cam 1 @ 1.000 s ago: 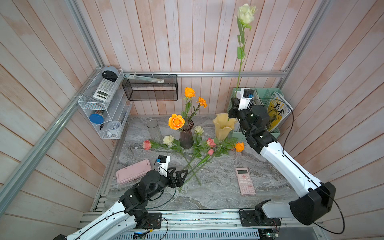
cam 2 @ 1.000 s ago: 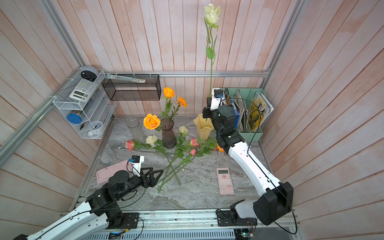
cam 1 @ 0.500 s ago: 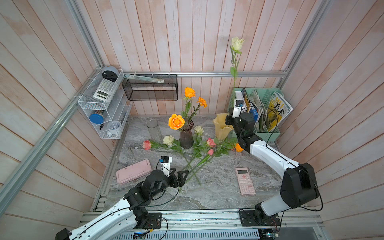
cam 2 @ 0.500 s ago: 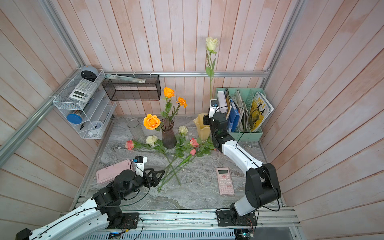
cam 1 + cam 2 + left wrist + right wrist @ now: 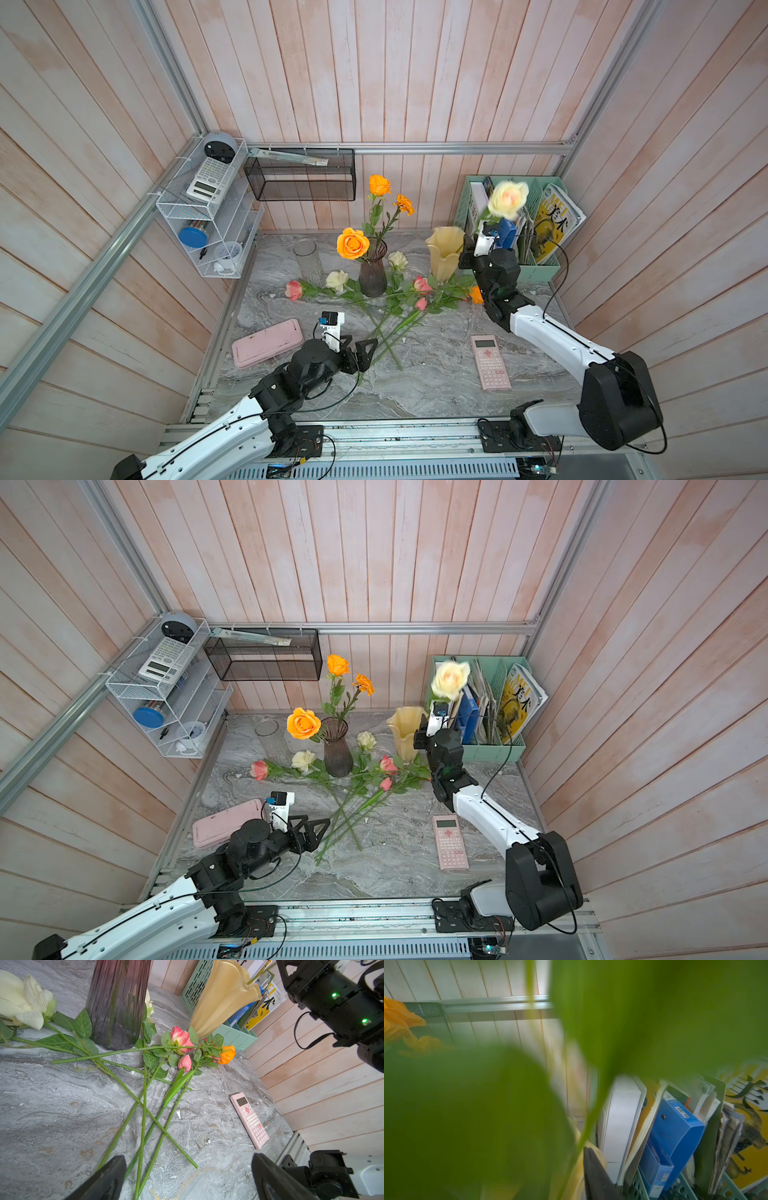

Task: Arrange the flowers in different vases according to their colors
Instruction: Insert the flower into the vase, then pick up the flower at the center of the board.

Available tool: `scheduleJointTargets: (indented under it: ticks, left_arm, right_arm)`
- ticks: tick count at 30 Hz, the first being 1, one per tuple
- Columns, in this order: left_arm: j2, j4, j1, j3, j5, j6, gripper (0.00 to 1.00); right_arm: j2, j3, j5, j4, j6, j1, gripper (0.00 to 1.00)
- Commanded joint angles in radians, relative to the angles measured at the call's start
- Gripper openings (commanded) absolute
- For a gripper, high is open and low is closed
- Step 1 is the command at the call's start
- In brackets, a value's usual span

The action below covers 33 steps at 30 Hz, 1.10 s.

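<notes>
The grey marbled counter carries everything, and two white-and-black arms reach onto it from the near rail. On the left wall hangs a white wire shelf, and at the back right stands a mint-green file holder stuffed with folders and magazines. Three vases stand in a loose row toward the back: the clear glass cylinder on the left, the dark purple vase in the middle with three orange flowers in it, and the pale yellow vase on the right, just beside the file holder. A cream rose rises over the yellow vase, its head blurred, its stem running down to the vase's rim (the left wrist camera shows this best). The right end effector is above and to the right of that rim, with the stem between its jaws; green leaves blur the right wrist view, so I cannot tell whether its jaws clamp the stem or stand apart. The left end effector hovers low by the cut ends of the loose stems, jaws spread wide, holding nothing. A pink case lies near it, a pink calculator farther right. The loose flowers lie in front of the purple vase, stems crossing, with pink, cream and orange heads.
</notes>
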Motion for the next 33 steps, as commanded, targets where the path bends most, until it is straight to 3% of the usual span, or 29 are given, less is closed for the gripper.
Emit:
scheduleJointTargets:
  ticks: [1, 7, 10, 16, 21, 27, 33]
  left_arm:
    - [-0.004, 0.018, 0.005, -0.003, -0.004, 0.007, 1.0]
    - [0.009, 0.016, 0.005, 0.02, -0.007, 0.026, 1.0]
    - [0.075, -0.021, 0.007, 0.082, -0.008, 0.093, 1.0]
    - [0.413, -0.198, 0.017, 0.363, -0.004, 0.292, 1.0]
    - [0.665, -0.275, 0.033, 0.575, -0.029, 0.427, 1.0]
    - [0.885, -0.4, 0.036, 0.794, -0.047, 0.583, 1.0]
    - [1.017, -0.464, 0.058, 0.919, -0.037, 0.721, 0.98]
  right_arm:
    - [-0.022, -0.014, 0.022, -0.002, 0.018, 0.001, 0.43]
    - [-0.074, -0.011, 0.014, -0.072, 0.036, 0.002, 0.47]
    - [-0.126, 0.005, 0.014, -0.187, 0.066, 0.002, 0.51]
    - [-0.217, 0.017, 0.009, -0.463, 0.16, 0.003, 0.52]
    - [-0.272, -0.021, -0.089, -0.605, 0.242, 0.005, 0.52]
    - [-0.343, -0.08, -0.175, -0.673, 0.308, 0.013, 0.52]
    - [-0.368, -0.114, -0.26, -0.739, 0.342, 0.043, 0.51]
